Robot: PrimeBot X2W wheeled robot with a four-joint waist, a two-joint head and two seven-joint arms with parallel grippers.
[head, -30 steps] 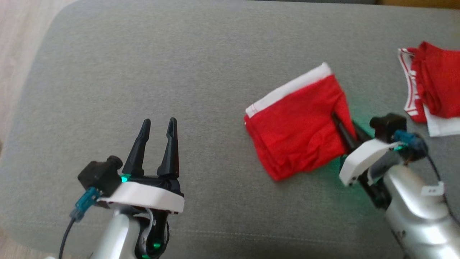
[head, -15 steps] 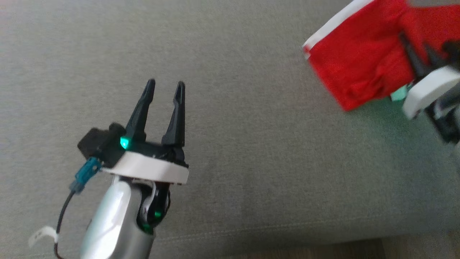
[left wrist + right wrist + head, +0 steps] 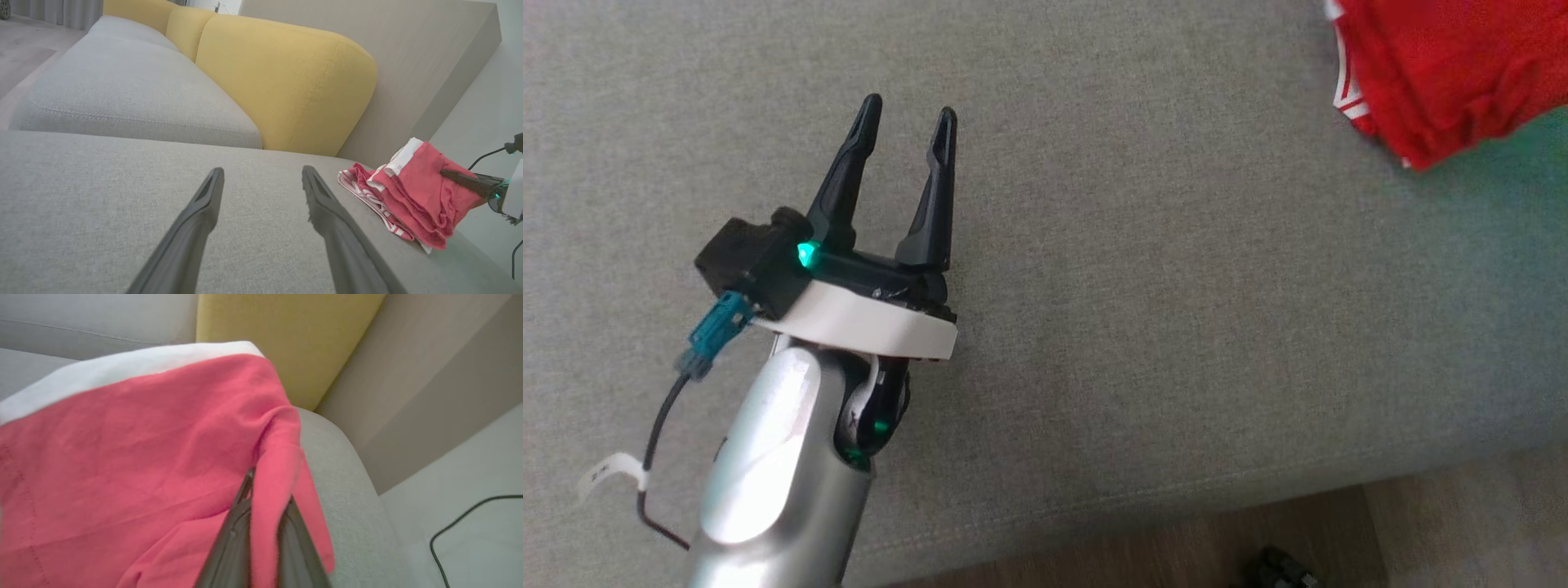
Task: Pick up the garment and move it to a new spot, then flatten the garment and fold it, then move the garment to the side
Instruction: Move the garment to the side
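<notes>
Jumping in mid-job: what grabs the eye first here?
The red garment, white-banded, is pinched in the shut right gripper near the right end of the grey seat. Next come the open left gripper, hovering empty above that seat, and the yellow backrest behind.

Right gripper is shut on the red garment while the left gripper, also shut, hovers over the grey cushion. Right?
No: the left gripper is open, not shut, hovering over the grey cushion, as the left wrist view shows. The right gripper is shut on the red garment.
</notes>
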